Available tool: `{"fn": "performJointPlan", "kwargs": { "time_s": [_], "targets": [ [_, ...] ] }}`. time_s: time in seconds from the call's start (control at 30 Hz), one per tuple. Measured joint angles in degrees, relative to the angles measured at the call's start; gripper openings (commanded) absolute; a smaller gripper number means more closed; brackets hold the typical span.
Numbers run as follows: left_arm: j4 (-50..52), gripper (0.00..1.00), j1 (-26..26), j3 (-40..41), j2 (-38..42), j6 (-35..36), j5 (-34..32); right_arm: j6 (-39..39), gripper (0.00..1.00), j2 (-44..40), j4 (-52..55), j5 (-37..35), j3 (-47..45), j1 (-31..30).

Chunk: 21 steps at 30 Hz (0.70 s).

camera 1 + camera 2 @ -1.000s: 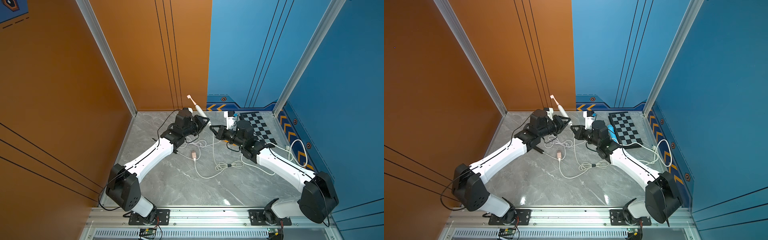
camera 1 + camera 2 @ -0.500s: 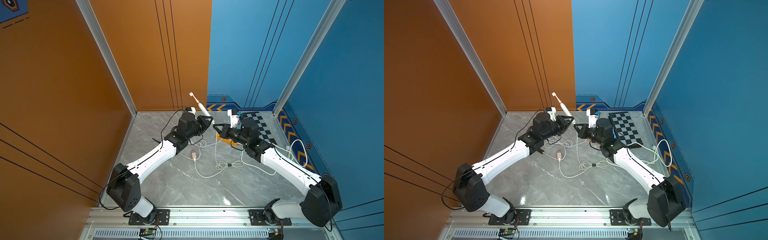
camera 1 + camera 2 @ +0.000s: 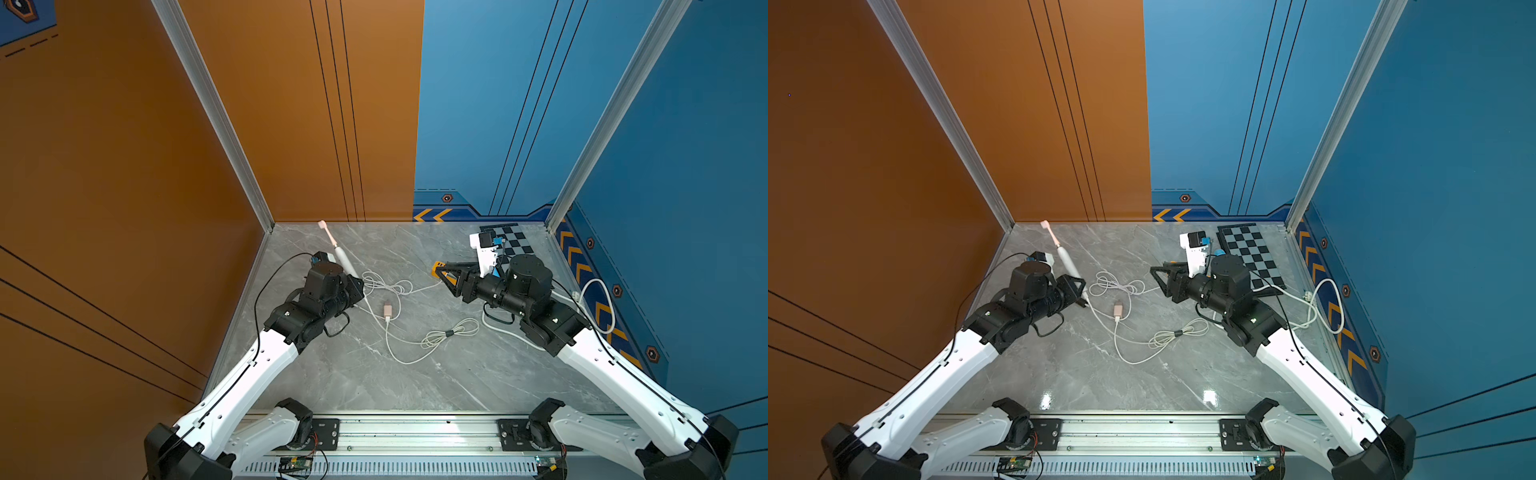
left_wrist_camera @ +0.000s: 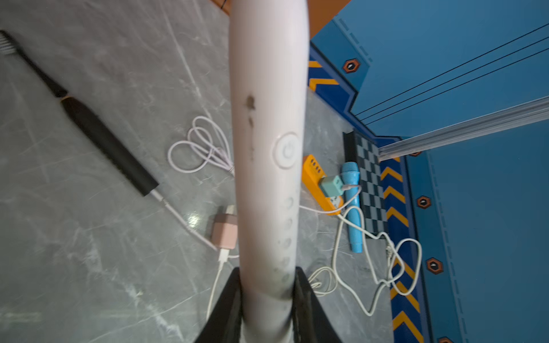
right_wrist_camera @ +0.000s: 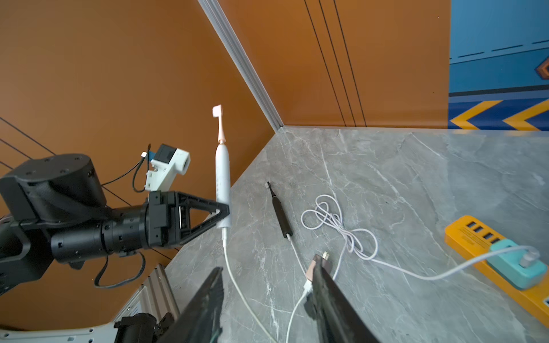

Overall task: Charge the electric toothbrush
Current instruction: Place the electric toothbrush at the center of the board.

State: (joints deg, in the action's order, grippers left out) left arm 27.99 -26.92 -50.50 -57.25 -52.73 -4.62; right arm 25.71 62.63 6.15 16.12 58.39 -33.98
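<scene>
Right tool (image 5: 269,264) just backed off and let go, jaws apart and empty. Left tool (image 5: 224,212) clamps the toothbrush (image 5: 222,172) upright above the worktop (image 5: 416,178), cable (image 5: 226,255) plugged underneath; lowering it carelessly could yank that plug.

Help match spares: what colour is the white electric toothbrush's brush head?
Brush head pale pink; see right wrist view.

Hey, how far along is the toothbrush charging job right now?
Done: a white cable sits in the base of the toothbrush. In hand: the left tool grips the toothbrush, head up; the right tool is open and empty. Remaining: the pink adapter lies loose, outside the orange power strip; I cannot trace the cable's far end.
</scene>
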Motion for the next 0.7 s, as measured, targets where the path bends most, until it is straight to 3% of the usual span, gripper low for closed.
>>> {"fn": "performJointPlan", "kwargs": {
  "time_s": [0.2,0.4,0.57,0.7],
  "targets": [
    [6.7,0.00,0.4,13.9,0.2,-3.8,-1.7,-0.7,0.46,12.1,4.4,-3.3,1.8,-0.2],
    [7.6,0.05,0.8,13.0,-11.5,-2.7,-2.8,-0.7,0.47,14.5,5.4,-3.3,1.8,-1.0],
    [7.2,0.37,0.9,10.8,-21.9,-1.2,-2.8,-0.7,0.49,13.9,5.4,-3.4,1.8,-1.0],
    [7.4,0.65,1.7,9.4,-20.9,0.5,-3.1,-0.7,0.49,12.6,5.4,-4.0,1.8,-1.0]
  ]
}}
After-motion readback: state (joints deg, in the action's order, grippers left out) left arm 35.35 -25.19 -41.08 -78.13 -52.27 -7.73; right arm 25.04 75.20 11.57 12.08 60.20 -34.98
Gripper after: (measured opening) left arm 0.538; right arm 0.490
